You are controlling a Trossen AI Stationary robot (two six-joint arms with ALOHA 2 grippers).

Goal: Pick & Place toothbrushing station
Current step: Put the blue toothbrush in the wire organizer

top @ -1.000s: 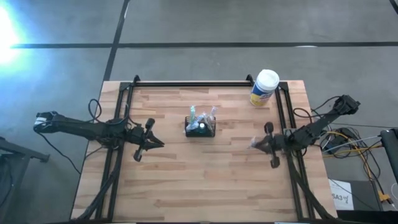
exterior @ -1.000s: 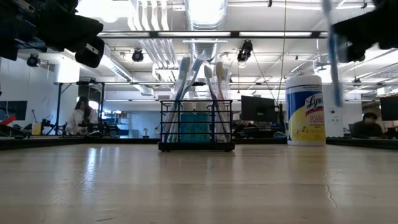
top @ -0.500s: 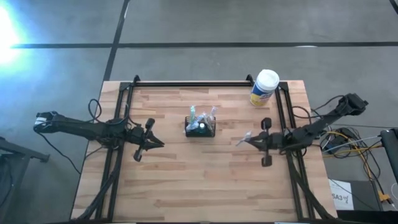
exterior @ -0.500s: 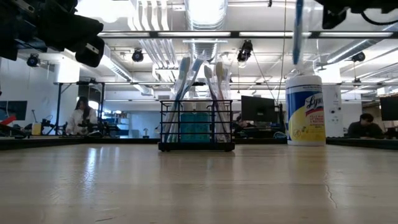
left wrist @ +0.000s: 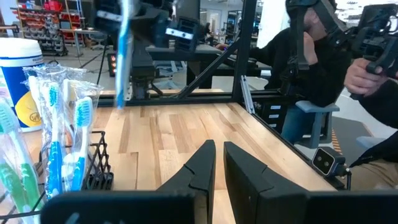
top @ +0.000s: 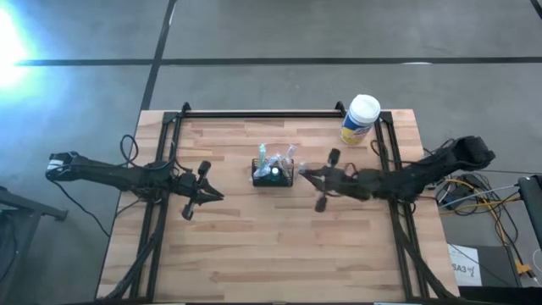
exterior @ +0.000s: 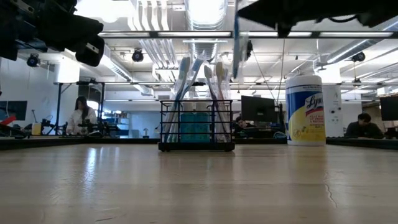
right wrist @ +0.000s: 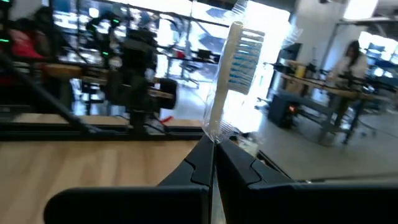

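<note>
1. Caddy [top: 273,175] of black wire mesh stands upright near the middle of the bench [top: 254,246], slightly toward the far edge, with several wrapped toothbrushes [exterior: 186,93] leaning out of it.
2. Right tool [top: 306,175] hovers above the bench just beside the caddy on its right, apart from it, its fingers closed on a wrapped blue-bristled toothbrush [right wrist: 235,68].
3. Seen from bench level, that toothbrush [exterior: 237,37] hangs roughly upright above the caddy's right side, clear of the brushes in it.
4. Left tool [top: 213,194] waits over the left part of the bench, well apart from the caddy, its fingers [left wrist: 202,165] narrowed to a thin gap and holding nothing.
5. Yellow canister [top: 360,121] with a white lid stands upright near the far right corner of the bench.
6. Black rail frame [top: 262,113] runs along the far edge and down both sides of the bench.
7. People sit at desks in the room beyond: one [exterior: 79,115] behind the left side, one [exterior: 365,126] behind the right.
</note>
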